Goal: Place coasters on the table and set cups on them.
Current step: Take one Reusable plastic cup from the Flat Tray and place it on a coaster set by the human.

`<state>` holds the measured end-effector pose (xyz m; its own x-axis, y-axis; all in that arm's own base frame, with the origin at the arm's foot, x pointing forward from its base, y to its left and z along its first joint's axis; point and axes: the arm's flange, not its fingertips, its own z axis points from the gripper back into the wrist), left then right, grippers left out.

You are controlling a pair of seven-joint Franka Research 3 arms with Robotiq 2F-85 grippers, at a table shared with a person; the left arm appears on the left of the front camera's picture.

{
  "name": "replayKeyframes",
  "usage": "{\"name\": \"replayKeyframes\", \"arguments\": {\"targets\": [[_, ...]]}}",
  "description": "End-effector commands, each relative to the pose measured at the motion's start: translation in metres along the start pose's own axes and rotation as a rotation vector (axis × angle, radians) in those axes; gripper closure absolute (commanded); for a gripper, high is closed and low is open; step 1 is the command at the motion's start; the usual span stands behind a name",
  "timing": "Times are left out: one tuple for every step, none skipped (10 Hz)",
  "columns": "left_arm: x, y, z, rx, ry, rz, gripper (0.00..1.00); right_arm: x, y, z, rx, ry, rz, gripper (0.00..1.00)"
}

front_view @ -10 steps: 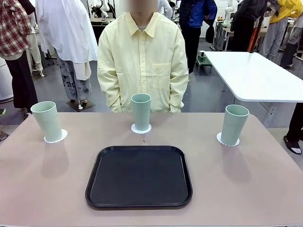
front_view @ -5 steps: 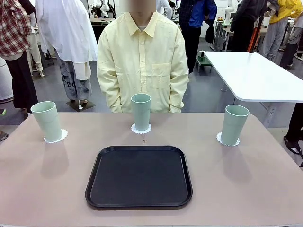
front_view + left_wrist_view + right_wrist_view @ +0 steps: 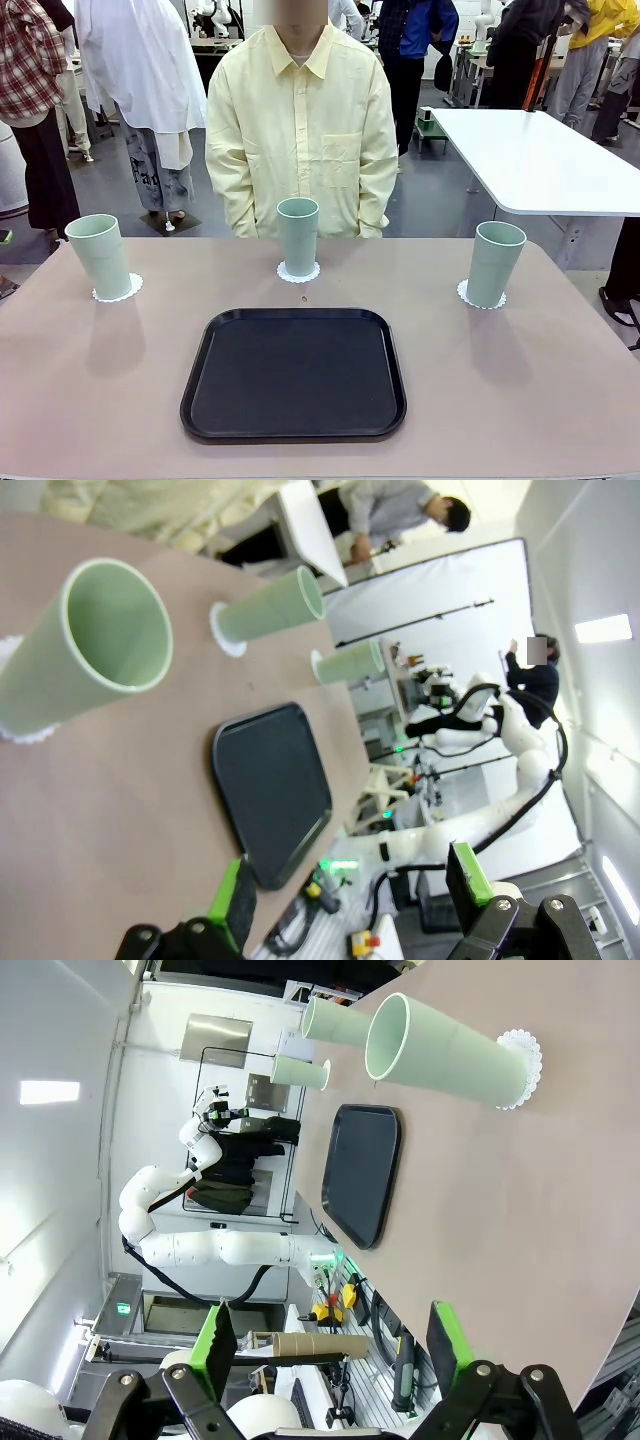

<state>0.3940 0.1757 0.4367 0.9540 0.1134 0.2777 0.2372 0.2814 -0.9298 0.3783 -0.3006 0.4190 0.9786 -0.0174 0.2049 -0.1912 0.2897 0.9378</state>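
Three tall mint-green plastic cups (image 3: pixel 298 234) upright on white lacy paper coasters (image 3: pixel 298 272) along far side of beige bench (image 3: pixel 100 400). Nothing moved over last second (task looks complete). Left tool (image 3: pixel 350 895), right tool (image 3: pixel 333 1345) both spread wide, empty.

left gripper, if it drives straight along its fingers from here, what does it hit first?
Likely not the black tray: it lies well below the path of the open left gripper, to the left in the left wrist view. The nearest cup sits well off to one side. Depth is unclear, so what it would meet farther on is hard to tell.
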Motion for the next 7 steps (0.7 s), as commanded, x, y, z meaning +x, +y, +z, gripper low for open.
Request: {"name": "replayKeyframes", "arguments": {"targets": [[-0.0005,-0.0026,0.0008,0.000,-0.004,0.004,0.00,-0.0005,-0.0016,0.0004,0.001,-0.002,0.000,0.00],[-0.0005,-0.0026,0.0008,0.000,-0.004,0.004,0.00,-0.0005,-0.0016,0.0004,0.001,-0.002,0.000,0.00],[-0.0005,-0.0026,0.0008,0.000,-0.004,0.004,0.00,-0.0005,-0.0016,0.0004,0.001,-0.002,0.000,0.00],[-0.0005,-0.0026,0.0008,0.000,-0.004,0.004,0.00,-0.0005,-0.0016,0.0004,0.001,-0.002,0.000,0.00],[-0.0005,-0.0026,0.0008,0.000,-0.004,0.004,0.00,-0.0005,-0.0016,0.0004,0.001,-0.002,0.000,0.00],[-0.0005,-0.0026,0.0008,0.000,-0.004,0.004,0.00,-0.0005,-0.0016,0.0004,0.001,-0.002,0.000,0.00],[-0.0005,-0.0026,0.0008,0.000,-0.004,0.004,0.00,-0.0005,-0.0016,0.0004,0.001,-0.002,0.000,0.00]]}}
